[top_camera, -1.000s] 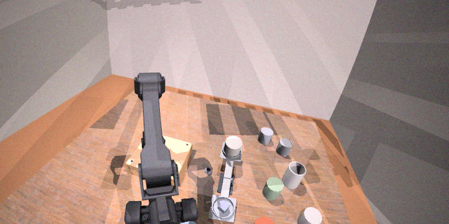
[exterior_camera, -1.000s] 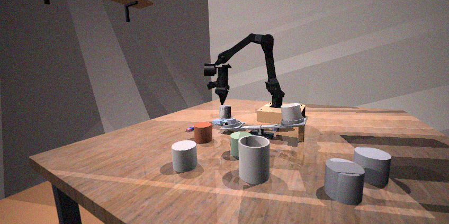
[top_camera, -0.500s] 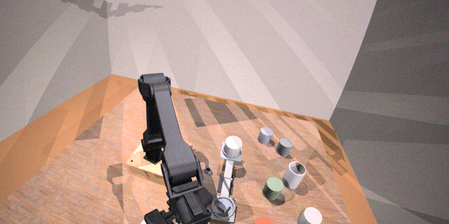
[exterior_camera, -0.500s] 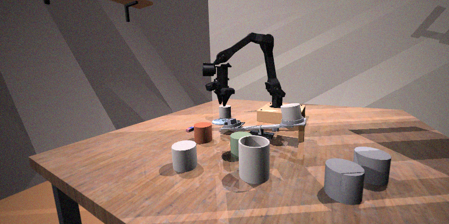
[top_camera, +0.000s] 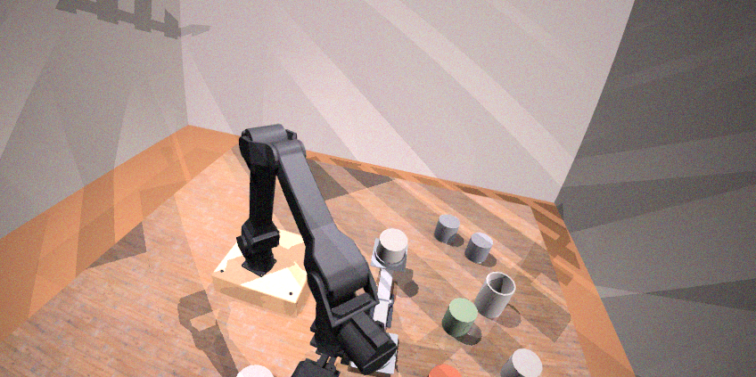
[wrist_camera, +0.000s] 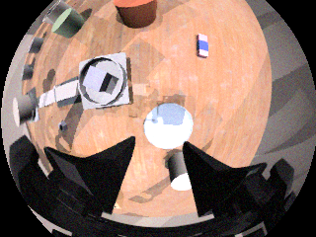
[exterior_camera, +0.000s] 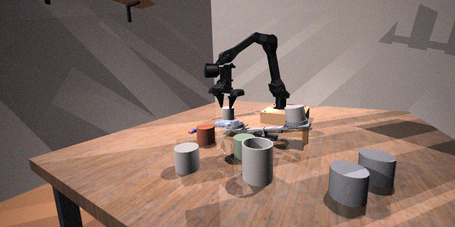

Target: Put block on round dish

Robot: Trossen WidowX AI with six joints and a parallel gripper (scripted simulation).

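Observation:
My gripper (exterior_camera: 225,107) (wrist_camera: 160,142) is open and empty, high above the table between the balance and a pale cup. That cup (top_camera: 254,372) (exterior_camera: 227,114) (wrist_camera: 181,182) stands on the table beside the pale blue round dish (exterior_camera: 220,123) (wrist_camera: 168,139), not over it. The dish is bare. The block (exterior_camera: 234,123) (wrist_camera: 94,79), pale grey, lies uncovered in the ringed pan at one end of the balance (top_camera: 385,285) (exterior_camera: 252,129) (wrist_camera: 59,94). The other cup (top_camera: 392,247) (exterior_camera: 294,115) (wrist_camera: 22,110) stands on the balance's far end, slightly tilted with it. The arm hides most of the block's pan in the top view.
A green cylinder (top_camera: 459,317) (exterior_camera: 239,148) (wrist_camera: 70,24), a red cylinder (exterior_camera: 205,134) (wrist_camera: 138,15), a hollow grey cup (top_camera: 494,299) (exterior_camera: 257,167) and several grey cylinders stand beyond the balance. A small blue-and-white bar (wrist_camera: 202,45) lies past the dish. The wooden arm base (top_camera: 254,289) is behind.

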